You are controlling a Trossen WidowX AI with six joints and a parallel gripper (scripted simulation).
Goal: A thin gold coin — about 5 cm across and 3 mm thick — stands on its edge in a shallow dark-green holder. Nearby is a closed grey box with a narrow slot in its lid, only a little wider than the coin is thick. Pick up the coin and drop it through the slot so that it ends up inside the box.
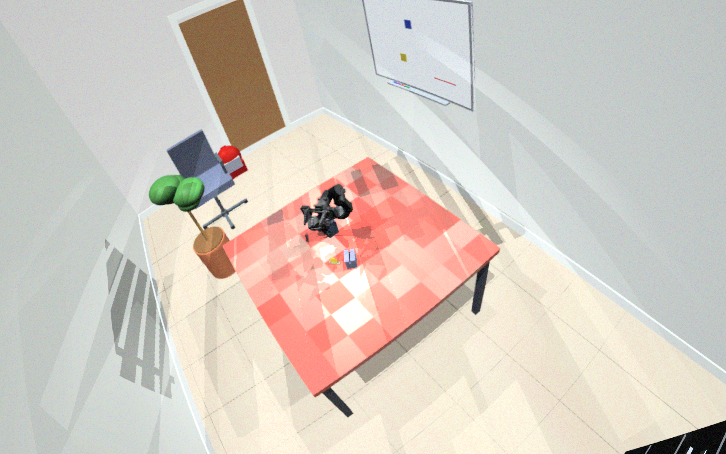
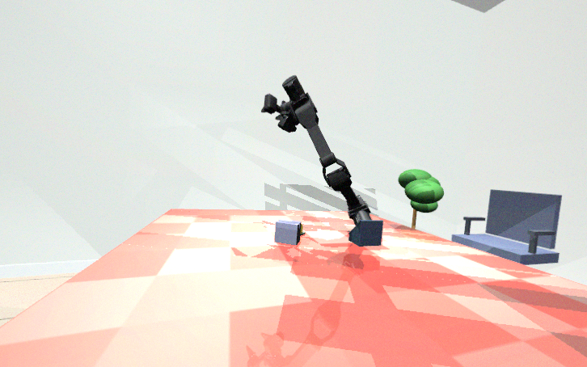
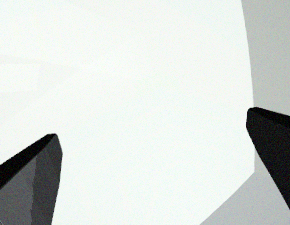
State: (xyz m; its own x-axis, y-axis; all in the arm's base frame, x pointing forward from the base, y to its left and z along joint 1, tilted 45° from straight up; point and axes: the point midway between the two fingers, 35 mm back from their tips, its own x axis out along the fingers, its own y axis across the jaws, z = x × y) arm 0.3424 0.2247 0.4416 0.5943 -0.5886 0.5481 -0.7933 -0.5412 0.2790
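The gold coin [image 1: 333, 260] stands in its small green holder on the red checkered table, just left of the grey box [image 1: 349, 257]. In the exterior view the grey box [image 2: 287, 232] hides most of the coin; only a sliver of the holder [image 2: 301, 230] shows at its right edge. My gripper [image 2: 269, 108] is raised high above the table at the end of the arm, well away from the coin and box. In the wrist view the two fingers stand wide apart with only bare wall between them [image 3: 154, 168]. The gripper is open and empty.
The arm's dark base block [image 2: 365, 232] sits on the table to the right of the box. A plant [image 1: 185, 194], a chair [image 1: 205, 169] and a red object [image 1: 231, 159] stand on the floor beyond the table's far side.
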